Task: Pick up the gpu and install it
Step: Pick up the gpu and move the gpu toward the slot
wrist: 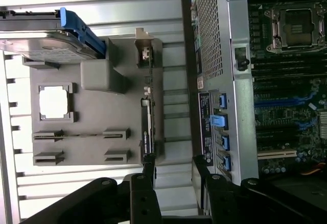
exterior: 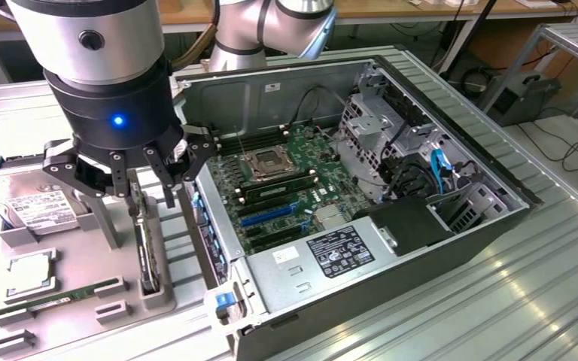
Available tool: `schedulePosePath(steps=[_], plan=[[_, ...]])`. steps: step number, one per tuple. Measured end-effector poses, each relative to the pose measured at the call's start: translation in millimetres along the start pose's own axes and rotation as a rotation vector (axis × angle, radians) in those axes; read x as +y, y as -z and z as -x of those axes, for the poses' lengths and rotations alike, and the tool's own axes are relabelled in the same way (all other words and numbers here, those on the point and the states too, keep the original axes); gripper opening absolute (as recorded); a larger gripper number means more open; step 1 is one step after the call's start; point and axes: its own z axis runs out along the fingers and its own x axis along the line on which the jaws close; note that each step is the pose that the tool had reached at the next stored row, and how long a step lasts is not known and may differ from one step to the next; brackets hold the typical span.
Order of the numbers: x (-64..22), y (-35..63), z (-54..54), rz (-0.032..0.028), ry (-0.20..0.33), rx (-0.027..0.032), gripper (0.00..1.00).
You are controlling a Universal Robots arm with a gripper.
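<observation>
Nearest us, the green RAM stick (exterior: 58, 298) lies in the grey holder (exterior: 78, 320) on the tabletop (exterior: 490, 316). Just behind it the gpu (exterior: 147, 256) stands on edge in a holder slot, beside the open computer case (exterior: 238, 98). The gripper (exterior: 141, 192) hangs over the gpu, jaws spread wide and empty, seemingly just clear of its upper edge. Farther back lies the hard drive (exterior: 28, 201).

Ribbed metal tabletop (exterior: 530, 301) carries 1 open computer case (exterior: 420, 286) and 1 grey parts holder (exterior: 78, 331) just beside case.
</observation>
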Motion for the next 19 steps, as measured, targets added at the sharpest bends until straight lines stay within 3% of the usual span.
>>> schedulePosePath(steps=[19], plan=[[-0.6, -5.8, -4.9, 0.0000, 0.000, -0.0001, 0.42]])
